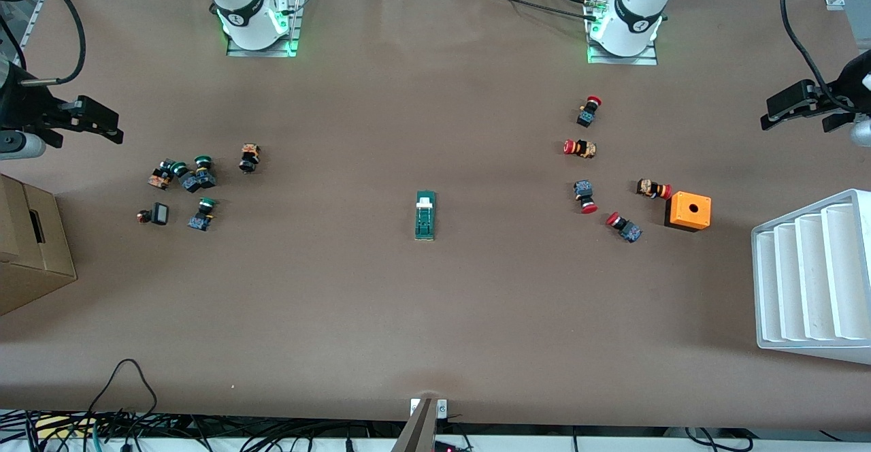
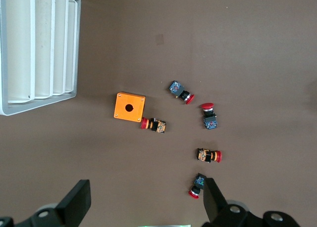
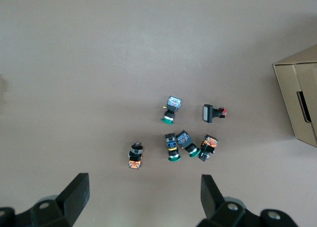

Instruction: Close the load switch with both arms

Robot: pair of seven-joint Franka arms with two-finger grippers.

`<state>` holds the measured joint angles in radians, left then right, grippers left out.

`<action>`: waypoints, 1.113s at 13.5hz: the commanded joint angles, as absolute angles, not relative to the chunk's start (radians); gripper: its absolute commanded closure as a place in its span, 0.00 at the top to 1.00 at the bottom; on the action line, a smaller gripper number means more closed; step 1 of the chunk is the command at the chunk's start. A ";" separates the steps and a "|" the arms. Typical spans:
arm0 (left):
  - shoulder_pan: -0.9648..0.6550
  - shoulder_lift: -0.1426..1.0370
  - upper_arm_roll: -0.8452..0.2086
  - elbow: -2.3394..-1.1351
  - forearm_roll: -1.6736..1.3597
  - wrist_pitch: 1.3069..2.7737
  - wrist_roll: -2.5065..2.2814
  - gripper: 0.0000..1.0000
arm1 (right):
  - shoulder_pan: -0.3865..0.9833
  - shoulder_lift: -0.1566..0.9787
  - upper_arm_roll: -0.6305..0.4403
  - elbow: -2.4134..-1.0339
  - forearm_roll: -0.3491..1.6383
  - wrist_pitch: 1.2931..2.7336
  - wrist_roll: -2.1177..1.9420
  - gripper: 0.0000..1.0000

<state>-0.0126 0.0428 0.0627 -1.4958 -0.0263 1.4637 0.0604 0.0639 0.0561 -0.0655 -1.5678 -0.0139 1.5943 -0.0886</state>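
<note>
The load switch [image 1: 425,215] is a narrow dark-green block with a white tab at the end toward the robots. It lies alone in the middle of the table and shows in neither wrist view. My left gripper [image 1: 776,111] hangs open and empty over the left arm's end of the table; its wrist view [image 2: 146,197] looks down on the red-capped buttons. My right gripper [image 1: 112,125] hangs open and empty over the right arm's end; its wrist view [image 3: 143,192] looks down on the green-capped buttons. Both grippers are well away from the switch.
Several red-capped push buttons [image 1: 584,148] and an orange box with a hole [image 1: 688,211] lie toward the left arm's end, beside a white ribbed tray [image 1: 810,275]. Several green-capped buttons [image 1: 194,180] and a cardboard box [image 1: 30,248] are toward the right arm's end.
</note>
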 commanded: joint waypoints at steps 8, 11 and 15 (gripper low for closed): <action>-0.018 0.028 -0.023 -1.474 -0.051 1.466 0.008 1.00 | 0.057 0.060 -0.060 -1.548 -0.046 1.580 -0.091 0.99; -0.050 0.032 -0.119 -1.474 -0.052 1.480 -0.134 1.00 | 0.057 0.061 -0.060 -1.548 -0.048 1.582 -0.089 0.99; -0.061 0.074 -0.331 -1.483 -0.040 1.590 -0.408 1.00 | 0.054 0.061 -0.061 -1.548 -0.046 1.577 -0.087 0.99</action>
